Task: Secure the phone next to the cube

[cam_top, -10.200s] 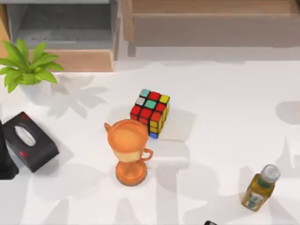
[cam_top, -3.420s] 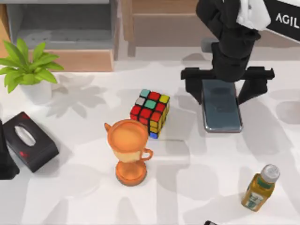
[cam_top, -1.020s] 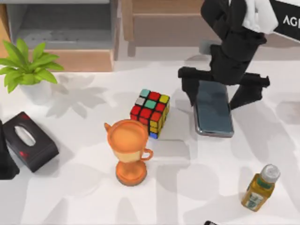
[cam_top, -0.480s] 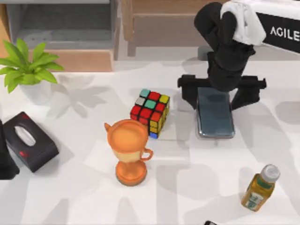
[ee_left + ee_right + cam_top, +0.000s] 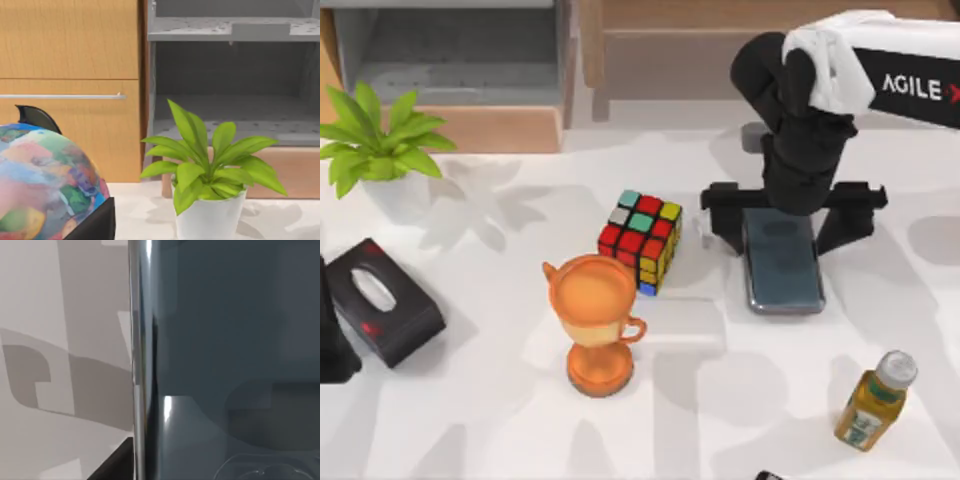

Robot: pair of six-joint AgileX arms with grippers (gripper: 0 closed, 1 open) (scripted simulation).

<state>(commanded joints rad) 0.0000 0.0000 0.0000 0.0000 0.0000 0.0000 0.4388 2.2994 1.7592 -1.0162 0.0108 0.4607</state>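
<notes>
- Since the earliest top view, the right arm has come in from the far right with the phone [image 5: 784, 262]; over the last second the phone has swung from a slant to lie square, a little farther from the cube [image 5: 641, 240] than half a second ago.
- The bench [image 5: 470, 420] carries everything; taking the cube as landmark, the phone lies flat to its right, near but not touching, long axis running toward and away from the cabinets behind.
- The right tool [image 5: 790, 215] sits over the phone's far end, its two fingers [image 5: 722, 222] one on each side of the slab and against both long edges, so it is still clamping.
- The right wrist view looks close onto the glossy dark face and silver rim [image 5: 140, 360].
- Judgement on handling: a thin, stiff, light slab with a slick glass face and smooth metal rim; it could slip or pivot in a narrow pinch, and the face may mark or crack. Best taken across the two long edges near mid-length, squarely.
- The orange trophy cup [image 5: 597, 320] stands just in front of the cube, the juice bottle [image 5: 873, 400] well to the cube's front-right, the black tissue box [image 5: 382, 300] and potted plant [image 5: 375, 140] far to its left.
- The left arm is parked beyond the tissue box, left of the cube.
</notes>
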